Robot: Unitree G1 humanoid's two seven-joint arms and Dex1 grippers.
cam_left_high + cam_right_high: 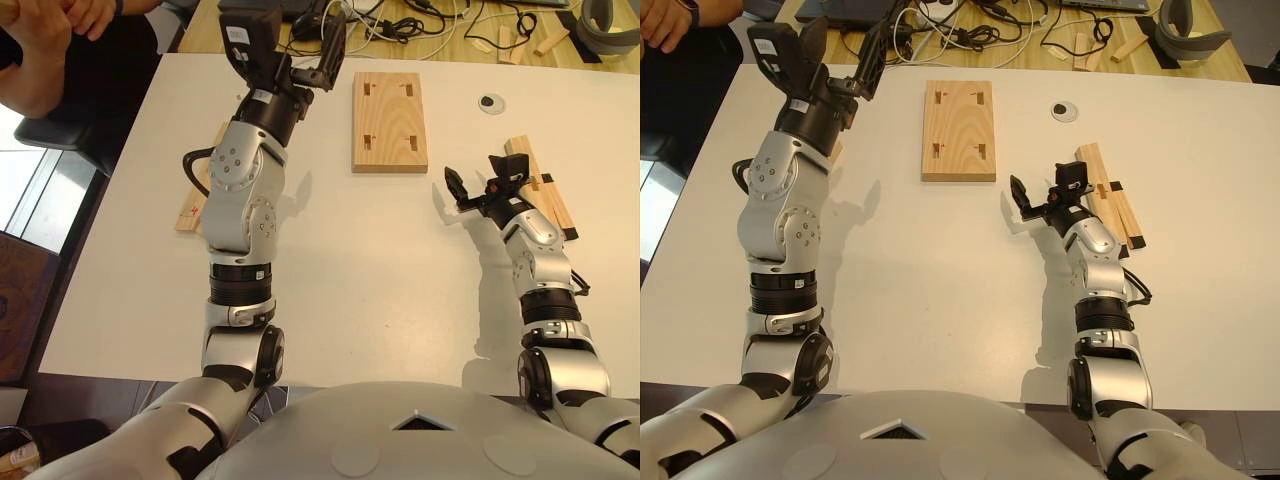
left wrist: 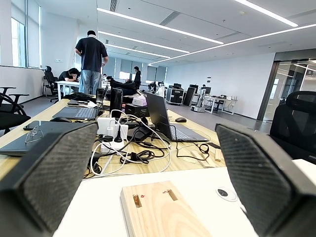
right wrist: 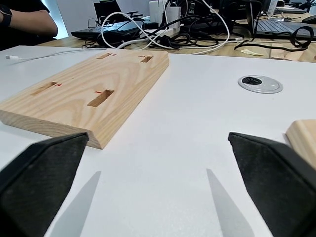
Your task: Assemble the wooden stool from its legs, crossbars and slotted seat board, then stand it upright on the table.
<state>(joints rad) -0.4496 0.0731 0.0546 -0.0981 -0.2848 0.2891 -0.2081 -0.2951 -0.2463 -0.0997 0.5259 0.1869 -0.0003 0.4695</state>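
Pale wood, rectangular and cut with four slots — the seat board (image 1: 389,121) lies flat on the white table (image 1: 380,300), ahead of the right gripper and in the stretch between it and the left one. Left gripper (image 1: 288,48): raised well above the table top, black padded fingers (image 2: 47,175) spread wide, nothing held. The seat board sits below it and off to its right, apart from it, with the far short edge showing between the fingers in the left wrist view. Right gripper (image 1: 1036,200): low over the table, fingers (image 3: 42,177) likewise spread wide, nothing held; the seat board lies ahead and to its left, not touching. Just to the right of the right gripper, close beside its wrist, a bundle of light wooden bars (image 1: 1110,195) lies flat on the table — whether legs or crossbars cannot be told. More light wooden sticks (image 1: 190,205) lie beneath the left forearm, behind the left gripper, partly hidden by the arm. Ahead of the right gripper and a little to its right, a small round grey grommet (image 1: 491,102) is set in the table. Beyond the left gripper, black and white cables (image 2: 133,148) cover a wooden desk.
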